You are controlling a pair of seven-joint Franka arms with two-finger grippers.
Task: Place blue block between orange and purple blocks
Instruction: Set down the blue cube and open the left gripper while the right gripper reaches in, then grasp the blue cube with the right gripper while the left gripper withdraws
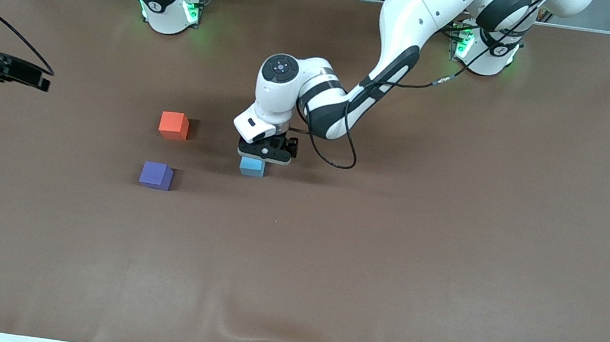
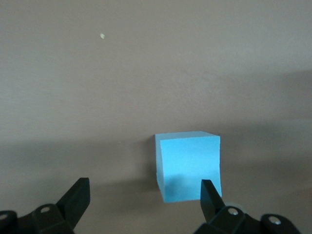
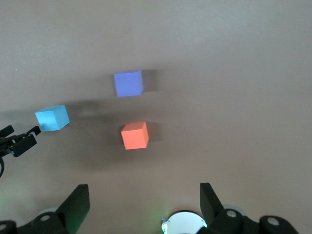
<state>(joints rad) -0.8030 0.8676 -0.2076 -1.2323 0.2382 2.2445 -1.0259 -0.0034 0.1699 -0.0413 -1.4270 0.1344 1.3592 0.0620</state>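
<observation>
Resting alone, blue block, left gripper spread, bare tabletop around

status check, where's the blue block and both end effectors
Left end effector open, low over blue block, block on table. Right end effector open, moving. Blue block not yet between orange block and purple block. Gap unobstructed.

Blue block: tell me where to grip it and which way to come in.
Grip the blue block across two opposite vertical faces, coming straight down from above. It is a cube resting flat on the table with its top and sides free; the orange block and purple block sit well apart from it. The left tool hovers right over it with fingers open, so it probably suits best.
</observation>
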